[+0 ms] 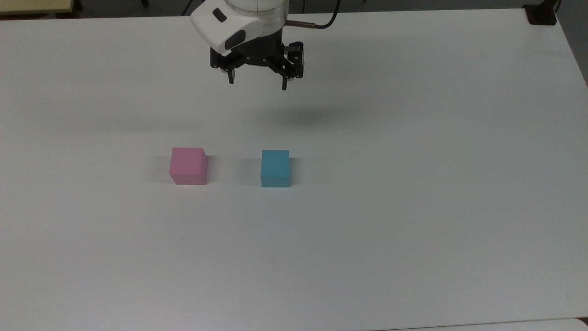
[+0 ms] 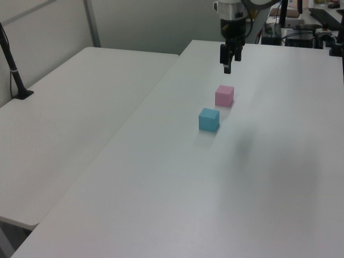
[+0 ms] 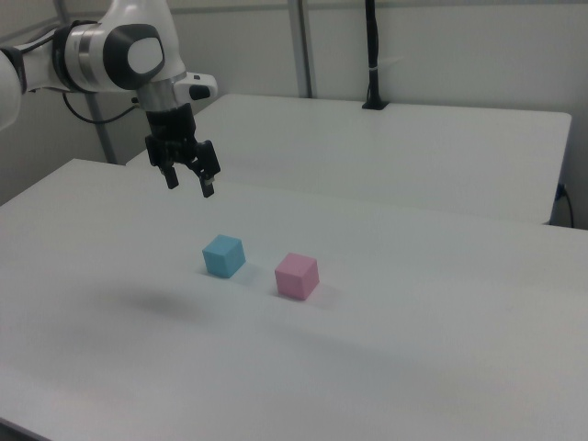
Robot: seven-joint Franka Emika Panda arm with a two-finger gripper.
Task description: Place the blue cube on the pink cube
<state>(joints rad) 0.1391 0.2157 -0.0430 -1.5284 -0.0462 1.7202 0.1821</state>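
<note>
Both cubes are sitting apart on the white table (image 1: 413,253), the blue cube (image 1: 275,168) beside the pink cube (image 1: 188,166); the gripper (image 1: 257,82) is hovering empty, fingers apart, seemingly well above them; nothing is stacked yet.

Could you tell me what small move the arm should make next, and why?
Probably bring the end effector toward the blue cube and lower over it. It hangs open and empty above the table, farther back than both cubes in the top view. The blue cube rests on the table beside the pink cube, apart from it, so it must be grasped first.
</note>
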